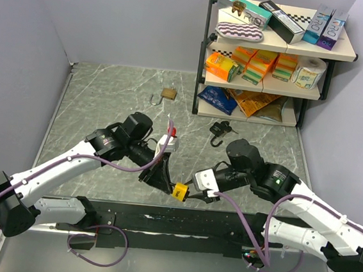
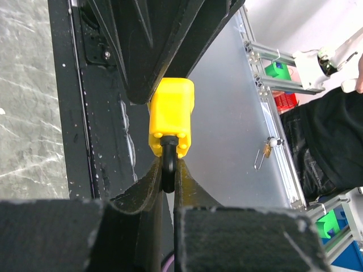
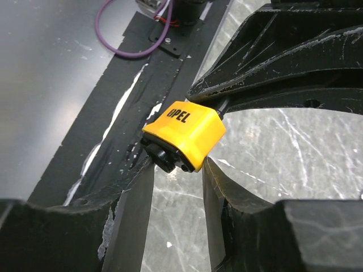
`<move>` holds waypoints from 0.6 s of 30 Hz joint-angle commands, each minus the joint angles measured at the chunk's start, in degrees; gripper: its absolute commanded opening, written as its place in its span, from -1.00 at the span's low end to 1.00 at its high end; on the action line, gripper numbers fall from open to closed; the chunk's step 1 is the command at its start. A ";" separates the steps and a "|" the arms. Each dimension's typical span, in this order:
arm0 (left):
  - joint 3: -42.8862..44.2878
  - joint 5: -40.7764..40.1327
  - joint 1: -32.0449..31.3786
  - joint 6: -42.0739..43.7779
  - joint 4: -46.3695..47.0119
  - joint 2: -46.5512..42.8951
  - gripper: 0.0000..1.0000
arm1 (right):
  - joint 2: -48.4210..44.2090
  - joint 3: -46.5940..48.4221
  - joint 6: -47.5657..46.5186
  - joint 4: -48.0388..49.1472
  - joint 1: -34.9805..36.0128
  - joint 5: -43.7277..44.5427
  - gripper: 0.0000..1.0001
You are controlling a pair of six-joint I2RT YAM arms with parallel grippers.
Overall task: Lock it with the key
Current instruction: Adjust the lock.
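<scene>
A yellow padlock hangs in the air above the table's near edge, between my two grippers. My left gripper is shut on its black shackle; in the left wrist view the yellow body sticks out beyond my fingertips. My right gripper faces the lock's base. In the right wrist view the padlock sits at my fingertips. The jaws stand apart on either side of it. A black key head protrudes from the base, by my left finger.
A brass padlock with an open shackle lies far back on the marble table. A black padlock with keys lies near the shelf of boxes and packets at the back right. A black strip runs along the near edge.
</scene>
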 commanded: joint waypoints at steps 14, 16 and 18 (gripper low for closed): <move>1.41 1.43 -3.75 0.64 6.31 0.87 -0.98 | 3.68 1.55 7.32 19.69 0.59 2.94 -0.43; 1.14 1.26 -3.75 0.29 6.40 0.87 -0.98 | 3.86 1.55 8.20 20.85 0.50 3.47 -0.41; 1.14 1.26 -3.66 0.03 5.96 0.52 -0.98 | 4.04 1.99 7.85 19.54 0.59 3.47 -0.28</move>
